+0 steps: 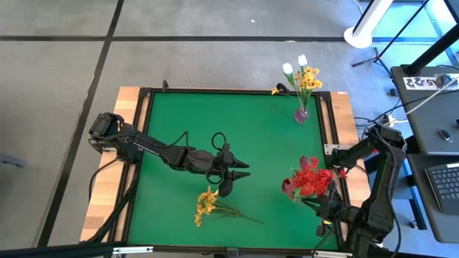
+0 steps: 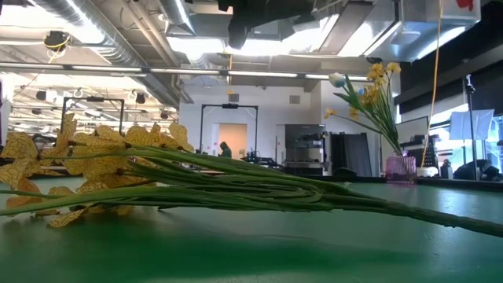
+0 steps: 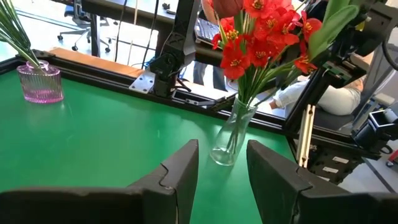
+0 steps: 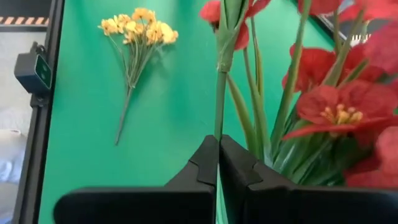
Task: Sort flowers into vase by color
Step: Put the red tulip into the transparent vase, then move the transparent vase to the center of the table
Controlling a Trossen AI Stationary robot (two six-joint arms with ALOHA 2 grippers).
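Note:
A clear glass vase (image 3: 229,140) holds red flowers (image 1: 311,179) near the table's right edge. A pink vase (image 1: 302,113) at the far right holds yellow sprays and white tulips (image 1: 294,66). One yellow spray (image 1: 206,203) lies flat on the table near the near edge. My left gripper (image 1: 237,172) hovers open at mid-table, pointing toward the red flowers. My right gripper (image 4: 219,163) is shut on a green stem with a dark pink bud (image 1: 288,188), beside the red flowers. My right gripper pinches a thin green stem (image 4: 219,127) between its two fingers, which lie across it. The stem runs on from the fingers to a dark pink bud (image 4: 214,11), close alongside the red flowers' stems. The fingers hide its lower end.
A raised dark frame (image 1: 143,143) borders the green table, with wooden strips outside it. Open green surface lies between the two vases and left of the yellow spray. Desks, cables and a keyboard (image 1: 443,183) stand beyond the right edge.

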